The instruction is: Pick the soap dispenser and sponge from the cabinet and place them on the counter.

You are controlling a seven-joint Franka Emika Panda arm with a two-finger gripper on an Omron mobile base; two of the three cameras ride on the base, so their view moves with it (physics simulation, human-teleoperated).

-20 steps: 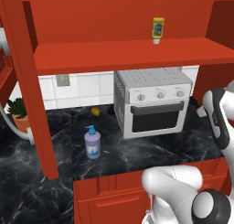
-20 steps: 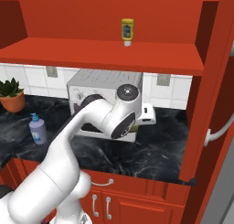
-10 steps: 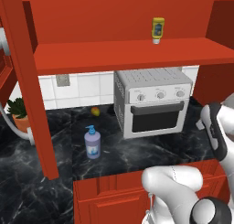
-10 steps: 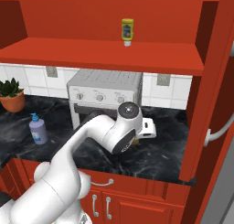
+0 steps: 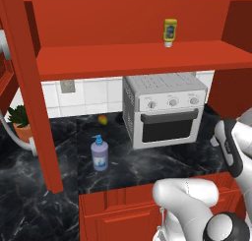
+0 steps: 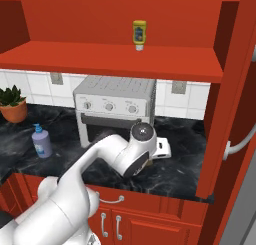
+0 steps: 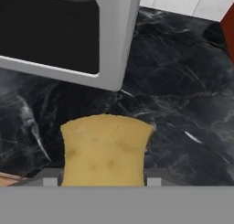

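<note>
The sponge [image 7: 106, 151], a yellow-tan rectangular block, sat clamped in our gripper [image 7: 104, 182] above the black marble-look surface [image 7: 183, 104], near its front edge, beside the silver toaster oven [image 7: 68, 31]; release lay straight below.

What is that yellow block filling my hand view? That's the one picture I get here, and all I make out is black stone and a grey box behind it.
Observer: It's the sponge, held in the robot's pincer above the counter.
Operator: And the grey box?
Observer: A toaster oven, standing on the counter under a red shelf.
Operator: Anything else on the stone?
Observer: The soap dispenser stands upright left of the oven, with a small round fruit behind it.
Operator: Anything on the shelf?
Observer: A yellow squeeze bottle, cap down.
</note>
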